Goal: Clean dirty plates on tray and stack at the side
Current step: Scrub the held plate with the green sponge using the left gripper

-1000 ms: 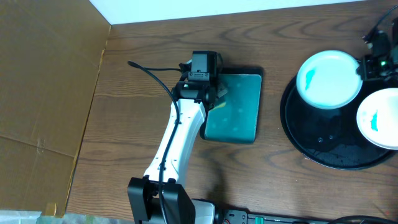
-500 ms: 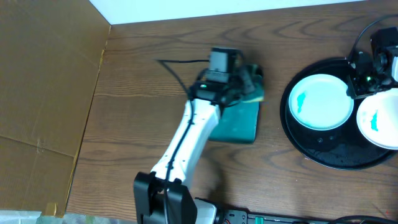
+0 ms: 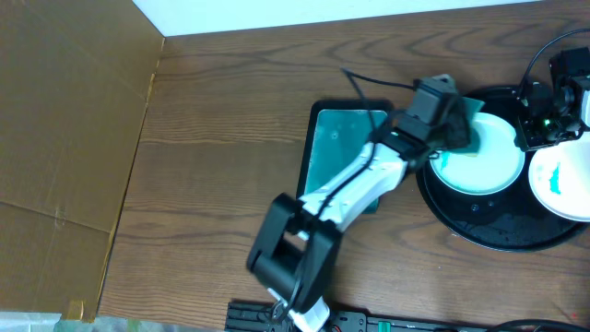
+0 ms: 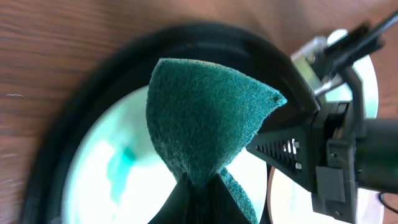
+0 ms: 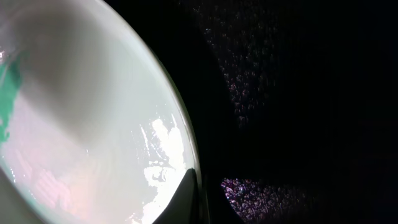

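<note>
My left gripper (image 3: 449, 124) is shut on a teal sponge (image 3: 468, 132) and holds it over the left white plate (image 3: 487, 166) on the black tray (image 3: 479, 226). In the left wrist view the sponge (image 4: 205, 118) hangs from the jaws (image 4: 202, 190) above that plate (image 4: 102, 186), which bears a teal smear. My right gripper (image 3: 537, 124) is shut on the plate's right rim; the right wrist view shows a finger (image 5: 189, 196) on the rim of the plate (image 5: 81, 118). A second smeared plate (image 3: 564, 180) lies at the tray's right. A third plate is partly in view beyond my right gripper.
A small rectangular black tray with teal inside (image 3: 336, 152) lies left of the big tray, partly under my left arm. A brown cardboard sheet (image 3: 64, 138) covers the table's left side. A white wall edge runs along the back.
My left arm swung right from the small rectangular tray, carrying the sponge over the left plate. My right gripper shifted that plate down and left on the black tray.
</note>
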Robot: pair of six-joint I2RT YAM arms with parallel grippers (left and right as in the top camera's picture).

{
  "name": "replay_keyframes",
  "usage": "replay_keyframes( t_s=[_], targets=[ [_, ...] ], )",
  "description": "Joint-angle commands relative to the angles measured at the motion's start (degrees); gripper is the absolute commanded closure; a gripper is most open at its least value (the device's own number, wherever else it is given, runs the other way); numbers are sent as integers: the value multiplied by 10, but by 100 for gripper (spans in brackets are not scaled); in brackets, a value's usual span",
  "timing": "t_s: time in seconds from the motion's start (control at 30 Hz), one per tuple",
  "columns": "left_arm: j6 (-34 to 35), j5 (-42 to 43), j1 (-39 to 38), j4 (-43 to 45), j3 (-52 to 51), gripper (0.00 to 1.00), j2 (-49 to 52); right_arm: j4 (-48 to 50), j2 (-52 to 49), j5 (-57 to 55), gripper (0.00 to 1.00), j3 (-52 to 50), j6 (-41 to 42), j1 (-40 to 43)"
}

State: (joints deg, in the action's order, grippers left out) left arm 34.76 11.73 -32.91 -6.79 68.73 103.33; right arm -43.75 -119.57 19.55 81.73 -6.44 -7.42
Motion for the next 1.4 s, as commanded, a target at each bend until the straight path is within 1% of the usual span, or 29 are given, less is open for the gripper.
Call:
replay_keyframes(
  t_s=[0.0, 0.1, 0.17, 0.23, 0.4, 0.5, 0.63, 0.7, 0.77, 0.9, 0.97, 1.03, 1.1, 1.23, 1.3, 1.37],
  targets=[
    [6, 1, -18, 31, -4, 93, 37, 4, 4, -4, 99, -13, 13, -6],
    [27, 0, -30, 32, -4, 93, 61, 12, 4, -4, 99, -13, 13, -6],
    [28, -2, -32, 30, -4, 93, 75, 13, 4, -4, 99, -13, 13, -6],
    [28, -25, -33, 23, -4, 93, 86, 13, 4, -4, 99, -13, 13, -6],
    [27, -153, -33, -3, -4, 93, 109, 13, 4, -4, 99, -13, 13, -6],
    [3, -217, -31, -28, -4, 93, 121, 12, 4, -4, 99, -13, 13, -6],
    [-6, -336, -31, -69, -4, 93, 116, 10, 4, -4, 99, -13, 13, -6],
    [-30, -360, -31, -70, -3, 93, 108, 11, 4, -4, 99, -13, 13, -6],
    [-56, -360, -31, -70, 2, 93, 93, 11, 4, -4, 99, -13, 13, -6],
    [-62, -349, -32, -62, 12, 93, 54, 10, 4, -4, 99, -13, 13, -6],
    [-62, -316, -32, -43, 12, 93, 36, 9, 4, -4, 99, -13, 13, -6],
    [-55, -258, -32, -18, 12, 93, 28, 9, 4, -4, 99, -13, 13, -6],
    [-26, -210, -32, -4, 12, 93, 30, 9, 4, -4, 99, -13, 13, -6],
    [68, -139, -32, 11, 12, 93, 50, 9, 4, -4, 99, -13, 17, -6],
    [87, -108, -32, 32, 12, 93, 64, 9, 4, -4, 99, -13, 17, -6],
    [89, -85, -32, 58, 12, 93, 82, 9, 4, -4, 99, -13, 17, -6]
  ],
)
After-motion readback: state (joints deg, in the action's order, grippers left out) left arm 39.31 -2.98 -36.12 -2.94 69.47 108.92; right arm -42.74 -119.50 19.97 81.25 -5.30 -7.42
